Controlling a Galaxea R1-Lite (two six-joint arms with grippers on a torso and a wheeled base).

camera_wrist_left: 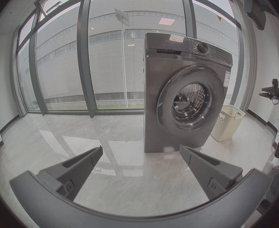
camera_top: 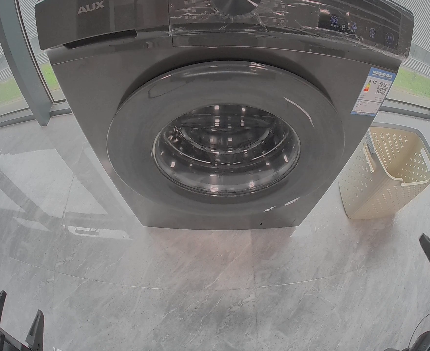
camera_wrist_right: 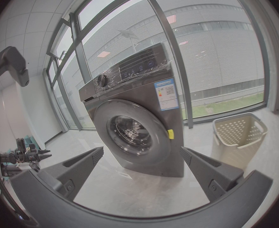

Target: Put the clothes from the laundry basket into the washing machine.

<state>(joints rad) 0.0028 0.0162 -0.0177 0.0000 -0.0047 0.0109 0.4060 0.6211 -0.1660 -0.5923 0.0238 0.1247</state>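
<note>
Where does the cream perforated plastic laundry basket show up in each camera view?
Head view: cream perforated plastic laundry basket on the floor, right of the grey washing machine.
Left wrist view: basket on the floor just beyond the machine.
Right wrist view: basket beside the machine, near the window.
Shared landmark: the machine's round glass door.

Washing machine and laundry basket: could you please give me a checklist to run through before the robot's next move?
1. Washing machine door open for loading: not ok, it is shut.
2. Clothes waiting in the laundry basket: cannot tell, its bottom is hidden.
3. Laundry basket upright: ok, it stands on the floor at the robot's right.
4. Left gripper free: ok, jaws open and empty.
5. Right gripper free: ok, jaws open and empty.
</note>
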